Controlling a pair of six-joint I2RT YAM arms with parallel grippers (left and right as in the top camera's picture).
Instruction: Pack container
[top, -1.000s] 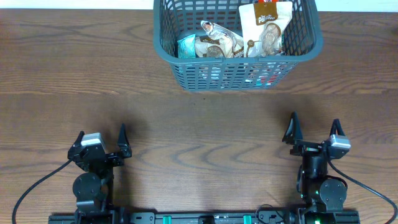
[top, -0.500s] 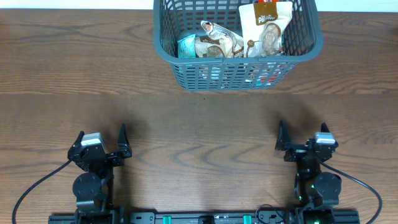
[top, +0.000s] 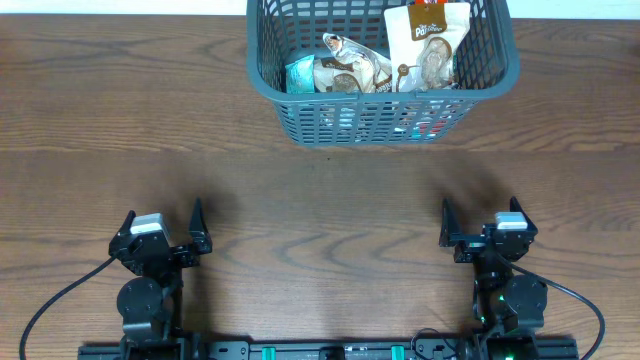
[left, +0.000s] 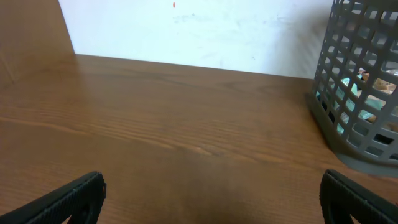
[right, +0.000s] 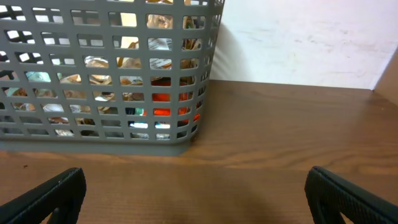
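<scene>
While the left pincer (top: 163, 212) at seven o'clock and the right pincer (top: 480, 213) at five both stand spread wide, holding nothing, the grey basket (top: 380, 128) sits at twelve o'clock on the table (top: 320, 195). Inside it are a white pouch (top: 428, 45), a crumpled packet (top: 352, 68) and a teal packet (top: 299, 73).

The tabletop (top: 320, 190) is dark brown wood, its grain running left to right. At its far edge it meets a white wall (left: 186, 31). A dark grey lattice basket (top: 350, 122) stands upright directly on the wood, at the far side, a little right of centre.
</scene>
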